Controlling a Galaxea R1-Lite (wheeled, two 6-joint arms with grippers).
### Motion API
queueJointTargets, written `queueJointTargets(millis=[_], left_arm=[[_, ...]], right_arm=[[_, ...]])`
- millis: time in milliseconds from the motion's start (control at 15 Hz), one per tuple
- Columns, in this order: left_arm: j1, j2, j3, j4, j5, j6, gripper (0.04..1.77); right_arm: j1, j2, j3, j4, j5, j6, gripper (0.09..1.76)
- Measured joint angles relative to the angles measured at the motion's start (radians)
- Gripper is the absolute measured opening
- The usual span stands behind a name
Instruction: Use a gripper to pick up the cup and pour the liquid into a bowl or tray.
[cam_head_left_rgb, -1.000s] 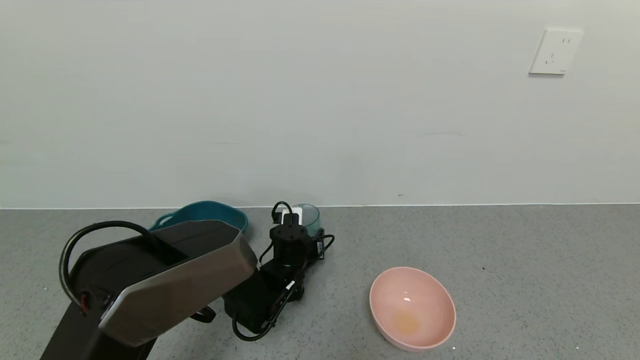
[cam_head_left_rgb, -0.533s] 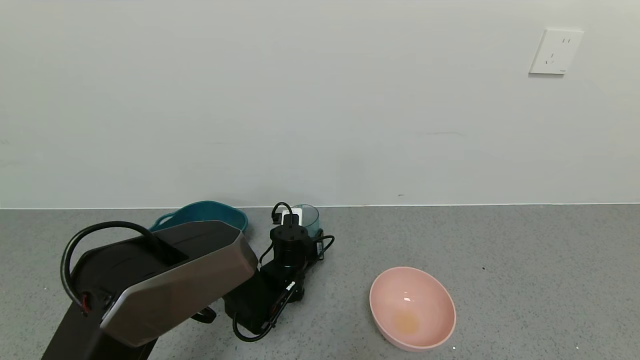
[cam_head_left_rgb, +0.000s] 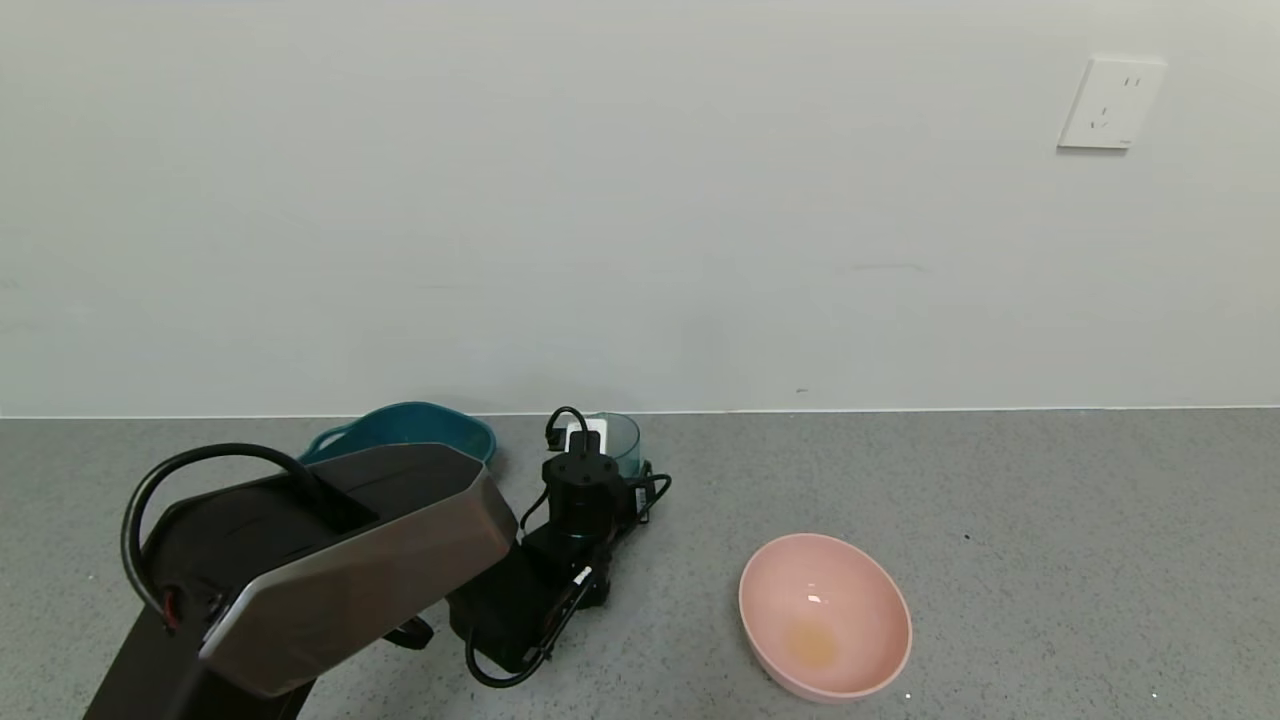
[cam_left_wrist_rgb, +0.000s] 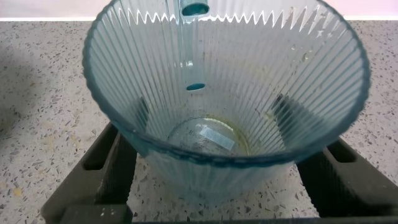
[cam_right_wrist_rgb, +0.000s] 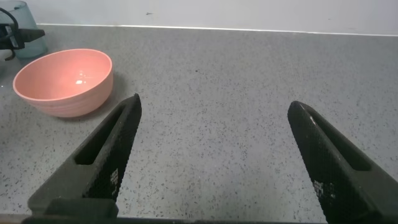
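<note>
no readable text, labels, brands or numbers on anything.

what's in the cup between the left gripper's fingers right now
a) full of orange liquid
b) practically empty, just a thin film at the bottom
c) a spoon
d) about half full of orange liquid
b: the left wrist view looks down into the ribbed teal cup standing between the left gripper's fingers, and its bare base shows through with only a faint yellowish trace around the edge.

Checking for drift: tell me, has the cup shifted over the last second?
No: the cup, between the left gripper fingers, stayed in practically the same spot, beside the teal tub.
</note>
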Motion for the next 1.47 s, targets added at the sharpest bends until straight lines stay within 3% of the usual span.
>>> queueJointTargets(millis=[400, 800, 1067, 1267, 1333, 1467], left_arm=[[-0.010, -0.035, 0.028, 0.051, -0.003, 0.004, 1.64], [-0.019, -0.244, 0.081, 0.306, -0.023, 0.004, 1.68], [-0.033, -0.473, 0.132, 0.517, -0.081, 0.005, 1.69], [-0.019, -0.683, 0.152, 0.704, -0.185, 0.013, 1.70], [0.001, -0.761, 0.155, 0.764, -0.244, 0.031, 1.70], [0.082, -0.913, 0.168, 0.872, -0.416, 0.093, 1.70]], right_arm=[[0.000, 0.000, 0.000, 0.000, 0.000, 0.000, 1.71], [0.000, 0.000, 0.000, 0.000, 0.000, 0.000, 1.71], [0.000, 0.000, 0.000, 0.000, 0.000, 0.000, 1.71], [0.000, 0.000, 0.000, 0.000, 0.000, 0.000, 1.71], [0.000, 0.000, 0.000, 0.000, 0.000, 0.000, 1.71], [0.000, 0.000, 0.000, 0.000, 0.000, 0.000, 1.71]])
